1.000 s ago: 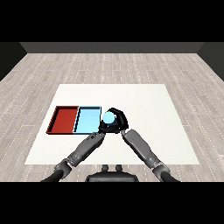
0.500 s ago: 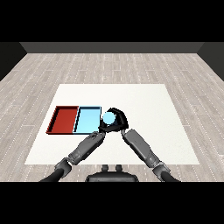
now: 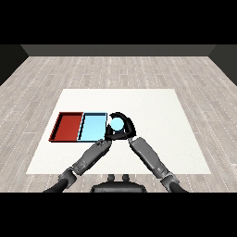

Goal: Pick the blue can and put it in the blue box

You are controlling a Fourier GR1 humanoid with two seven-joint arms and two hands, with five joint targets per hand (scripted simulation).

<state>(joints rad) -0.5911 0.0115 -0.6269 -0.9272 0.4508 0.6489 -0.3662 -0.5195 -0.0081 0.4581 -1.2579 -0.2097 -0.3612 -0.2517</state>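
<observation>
Just beside the light blue tray (image 3: 92, 127), right hand (image 3: 125, 131) curled round blue can (image 3: 116, 123) (left hand's state unclear)

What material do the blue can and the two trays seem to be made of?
The blue can looks like smooth, pale, painted metal, but plastic is possible. The red tray and light blue tray look like matte plastic: flat colour, thin dark rims, no shine.

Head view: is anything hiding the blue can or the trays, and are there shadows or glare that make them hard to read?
Head view: even light, no glare or clear shadows on the white table; the right hand curls round the blue can, only its top showing; the left hand's fingers are hidden; red tray unobstructed, light blue tray's near right corner covered by the left wrist and hand.
</observation>
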